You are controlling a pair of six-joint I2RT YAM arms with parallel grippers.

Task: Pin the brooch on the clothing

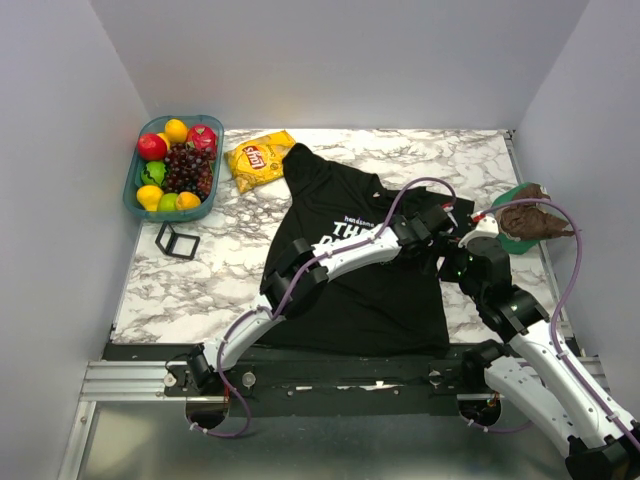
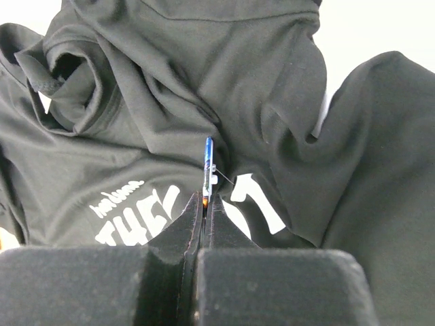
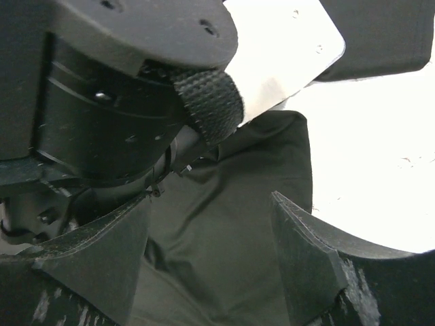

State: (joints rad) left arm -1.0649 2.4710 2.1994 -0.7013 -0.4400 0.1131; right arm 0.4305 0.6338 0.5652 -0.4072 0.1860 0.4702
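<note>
The black T-shirt (image 1: 350, 295) lies crumpled on the marble table, its white print partly hidden by my left arm. My left gripper (image 1: 446, 222) is over the shirt's chest. In the left wrist view it (image 2: 204, 201) is shut on the brooch (image 2: 207, 163), which shows edge-on, orange at the fingertips, with its thin pin sticking out to the right just above the folded cloth (image 2: 136, 102). My right gripper (image 1: 463, 262) is close beside the left one. In the right wrist view it (image 3: 211, 200) is open and empty over the shirt's cloth (image 3: 224, 258), with the left wrist housing just beyond it.
A teal basket (image 1: 135, 185) of fruit stands at the back left, with a yellow chips bag (image 1: 259, 159) beside it. A small black square frame (image 1: 177, 241) lies left of the shirt. A green dish (image 1: 512, 240) with a brown lump sits at the right edge.
</note>
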